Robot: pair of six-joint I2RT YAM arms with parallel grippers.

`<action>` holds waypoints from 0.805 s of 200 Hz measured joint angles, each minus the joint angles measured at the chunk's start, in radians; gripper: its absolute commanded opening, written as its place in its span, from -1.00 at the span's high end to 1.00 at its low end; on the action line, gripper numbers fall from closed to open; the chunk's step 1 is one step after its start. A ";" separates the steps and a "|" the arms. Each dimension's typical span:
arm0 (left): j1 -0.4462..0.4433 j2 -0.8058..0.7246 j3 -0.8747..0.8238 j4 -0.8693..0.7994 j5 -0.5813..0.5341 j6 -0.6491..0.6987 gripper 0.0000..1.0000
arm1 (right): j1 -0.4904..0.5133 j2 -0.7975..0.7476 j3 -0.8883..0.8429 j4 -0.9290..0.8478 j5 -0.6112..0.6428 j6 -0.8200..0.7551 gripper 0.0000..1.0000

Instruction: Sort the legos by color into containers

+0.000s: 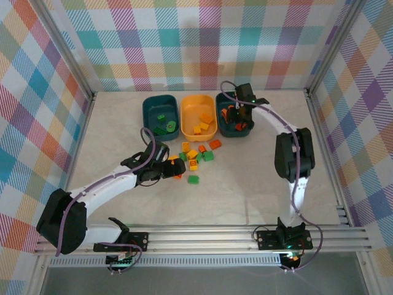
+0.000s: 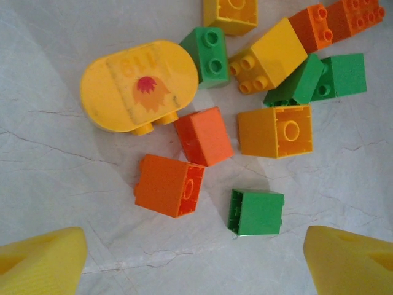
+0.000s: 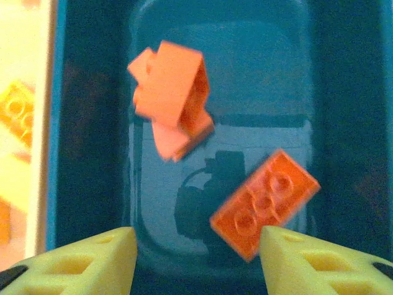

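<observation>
Loose legos lie in a cluster in front of three tubs. The left teal tub holds green bricks, the yellow-orange tub yellow ones, and the right teal tub orange ones. My left gripper hangs open at the cluster's near-left edge. In the left wrist view an orange brick and a green brick lie just ahead of the open left gripper. My right gripper is open over the right teal tub. Below it are a blurred flat orange brick and other orange bricks.
A rounded yellow piece with a flower print lies beside the cluster, with green, yellow and orange-red bricks close together. Plaid walls and metal rails enclose the table. Bare tabletop lies near the arms.
</observation>
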 measured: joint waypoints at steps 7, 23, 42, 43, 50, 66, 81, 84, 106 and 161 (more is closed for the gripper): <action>-0.021 0.019 0.016 -0.009 -0.010 0.001 -0.74 | 0.006 -0.064 -0.064 0.024 0.000 0.008 -0.11; -0.085 0.071 0.062 -0.036 -0.051 0.006 -0.72 | 0.038 -0.243 -0.240 0.087 0.005 0.035 -0.09; -0.143 0.112 0.103 -0.061 -0.112 0.012 -0.69 | 0.086 -0.425 -0.431 0.176 0.019 0.076 -0.04; -0.146 0.114 0.106 -0.063 -0.114 0.011 -0.68 | 0.088 -0.431 -0.438 0.179 0.019 0.078 -0.03; -0.157 0.122 0.117 -0.069 -0.126 0.014 -0.66 | 0.105 -0.480 -0.507 0.216 0.024 0.092 -0.01; -0.164 0.142 0.151 -0.076 -0.137 0.017 -0.58 | 0.114 -0.542 -0.648 0.280 0.051 0.120 0.01; -0.165 0.183 0.209 -0.084 -0.144 0.021 -0.50 | 0.106 -0.549 -0.755 0.317 0.084 0.143 0.07; -0.165 0.193 0.223 -0.085 -0.145 0.021 -0.48 | 0.105 -0.549 -0.773 0.320 0.089 0.148 0.08; -0.167 0.293 0.323 -0.083 -0.147 0.014 -0.34 | 0.100 -0.549 -0.881 0.355 0.127 0.187 0.18; -0.205 0.488 0.460 -0.130 -0.164 0.010 -0.22 | 0.100 -0.553 -0.953 0.478 0.167 0.273 0.16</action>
